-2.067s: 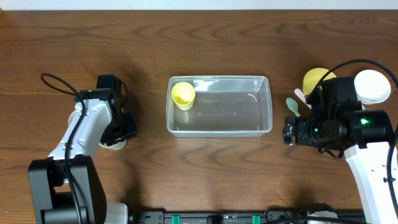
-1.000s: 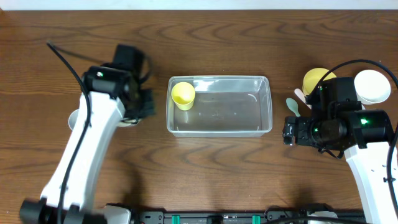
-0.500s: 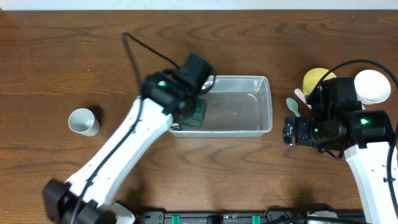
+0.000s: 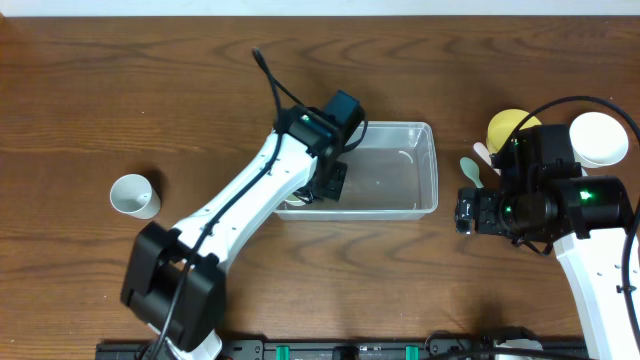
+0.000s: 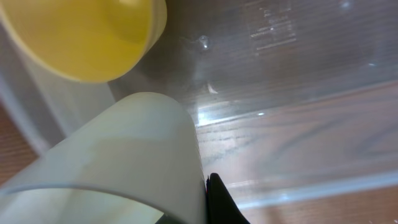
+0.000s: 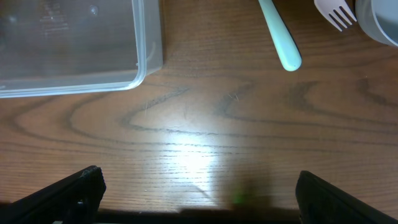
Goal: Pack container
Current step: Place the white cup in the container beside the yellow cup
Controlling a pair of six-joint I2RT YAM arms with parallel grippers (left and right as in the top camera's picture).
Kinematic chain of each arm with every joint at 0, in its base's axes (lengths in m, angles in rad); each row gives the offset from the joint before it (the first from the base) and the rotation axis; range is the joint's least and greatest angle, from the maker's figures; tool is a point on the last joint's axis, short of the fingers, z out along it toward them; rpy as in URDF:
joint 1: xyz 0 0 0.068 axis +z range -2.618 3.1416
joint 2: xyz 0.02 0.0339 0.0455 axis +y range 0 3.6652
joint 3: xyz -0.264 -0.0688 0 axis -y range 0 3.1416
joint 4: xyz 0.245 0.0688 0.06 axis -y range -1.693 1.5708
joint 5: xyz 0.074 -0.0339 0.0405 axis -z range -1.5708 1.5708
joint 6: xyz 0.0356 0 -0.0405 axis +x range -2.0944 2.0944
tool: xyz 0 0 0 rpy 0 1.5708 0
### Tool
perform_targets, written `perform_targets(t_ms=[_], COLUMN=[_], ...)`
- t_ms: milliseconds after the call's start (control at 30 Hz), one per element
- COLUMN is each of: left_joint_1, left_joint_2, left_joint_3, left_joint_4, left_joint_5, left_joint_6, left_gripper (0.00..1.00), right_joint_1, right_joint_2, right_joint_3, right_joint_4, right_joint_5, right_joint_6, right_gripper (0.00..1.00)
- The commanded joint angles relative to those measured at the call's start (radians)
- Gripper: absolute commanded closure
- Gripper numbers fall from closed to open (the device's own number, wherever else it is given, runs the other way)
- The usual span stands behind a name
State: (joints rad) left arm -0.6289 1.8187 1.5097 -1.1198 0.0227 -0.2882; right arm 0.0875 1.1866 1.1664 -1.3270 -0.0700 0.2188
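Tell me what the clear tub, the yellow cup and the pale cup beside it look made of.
The container: clear glossy plastic, likely; wood grain shows through its floor and its walls catch highlights. The yellow cup: probably smooth plastic, opaque, evenly coloured. The pale cup: seemingly thin matte plastic or paper; light shades softly across its wall.

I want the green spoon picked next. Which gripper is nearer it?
Right. The right gripper is just beside the green spoon; the left gripper, holding a pale cup, is over the container's opposite end.
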Motion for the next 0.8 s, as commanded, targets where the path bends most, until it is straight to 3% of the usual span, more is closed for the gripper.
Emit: perform_targets(t_ms=[0,633,767], left_joint_1=[-0.001,0.056,0.056], left_joint_2=[0.030,0.059,0.059], left_joint_3=[-0.001,-0.111,-0.111], left_joint_4=[0.000,0.067,0.076], left_joint_5=[-0.008,-0.015,-0.015], left_joint_6=[-0.002,0.026,0.026], left_gripper=[0.94,0.94,0.90], right_joint_1=[-0.002,-0.002,-0.002], right_joint_2=[0.003,0.003,0.003], right_joint_3=[0.017,0.017,0.017], right_joint_4=[-0.005,-0.027,-0.028], right_joint_5=[0.011,0.014,0.014], right_joint_6=[-0.015,-0.015,-0.015], right_gripper=[0.01,0.01,0.01])
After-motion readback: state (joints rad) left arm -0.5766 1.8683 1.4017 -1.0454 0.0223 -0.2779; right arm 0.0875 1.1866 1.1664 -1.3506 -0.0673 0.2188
